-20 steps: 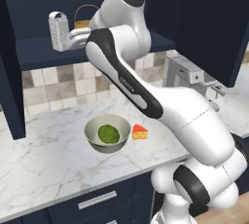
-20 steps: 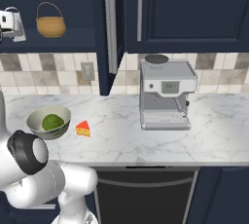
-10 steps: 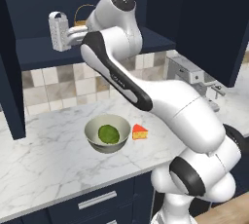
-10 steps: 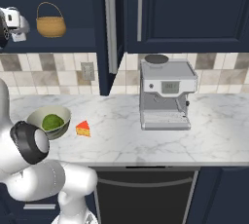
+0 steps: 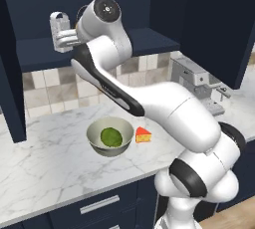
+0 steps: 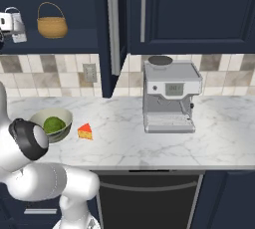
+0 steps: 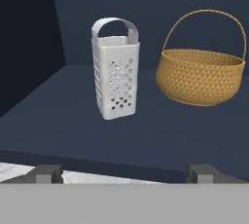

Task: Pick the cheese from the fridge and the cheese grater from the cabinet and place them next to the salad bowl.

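With the cheese [image 5: 143,134] already parked beside the bowl [image 5: 110,137], the grater [image 7: 115,69] on the cabinet [image 7: 155,121] shelf is being lined up by the wide-open gripper [image 7: 124,173], so closing in comes next.

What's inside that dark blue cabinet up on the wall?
On the cabinet shelf stand a light-grey cheese grater and, beside it, a woven basket with a handle. The basket's inside cannot be seen from here.
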You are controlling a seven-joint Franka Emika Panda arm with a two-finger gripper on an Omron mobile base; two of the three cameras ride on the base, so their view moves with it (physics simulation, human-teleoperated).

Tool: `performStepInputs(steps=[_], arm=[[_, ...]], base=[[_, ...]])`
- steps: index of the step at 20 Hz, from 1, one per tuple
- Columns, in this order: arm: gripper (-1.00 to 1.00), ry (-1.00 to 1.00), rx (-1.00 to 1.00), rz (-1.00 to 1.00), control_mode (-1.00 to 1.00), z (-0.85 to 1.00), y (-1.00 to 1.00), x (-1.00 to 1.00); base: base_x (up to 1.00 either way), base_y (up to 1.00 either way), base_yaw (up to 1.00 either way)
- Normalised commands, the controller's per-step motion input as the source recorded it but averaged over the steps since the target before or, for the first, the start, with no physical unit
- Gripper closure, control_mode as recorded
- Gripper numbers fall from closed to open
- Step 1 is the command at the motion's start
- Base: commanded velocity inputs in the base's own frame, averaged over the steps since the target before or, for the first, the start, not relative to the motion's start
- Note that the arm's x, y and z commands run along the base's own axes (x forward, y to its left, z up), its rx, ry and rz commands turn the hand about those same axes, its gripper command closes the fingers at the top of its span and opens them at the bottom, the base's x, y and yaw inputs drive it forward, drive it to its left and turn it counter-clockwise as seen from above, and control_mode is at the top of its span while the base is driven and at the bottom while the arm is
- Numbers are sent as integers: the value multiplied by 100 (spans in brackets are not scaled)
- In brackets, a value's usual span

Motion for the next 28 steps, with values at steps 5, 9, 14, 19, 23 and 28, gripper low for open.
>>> performStepInputs(steps=[5,9,14,19,23,28], arm=[[-100,0,0,0,-100,0,26,9],[-100,0,0,0,-100,0,0,19],[-100,2,3,1,-100,-1,0,27],[-100,3,14,6,-100,0,0,22],[-100,0,6,4,-100,-1,0,14],[-100,0,1,2,-100,-17,0,17]], base=[[0,0,0],[0,0,0],[0,0,0],[0,0,0],[0,0,0],[0,0,0]])
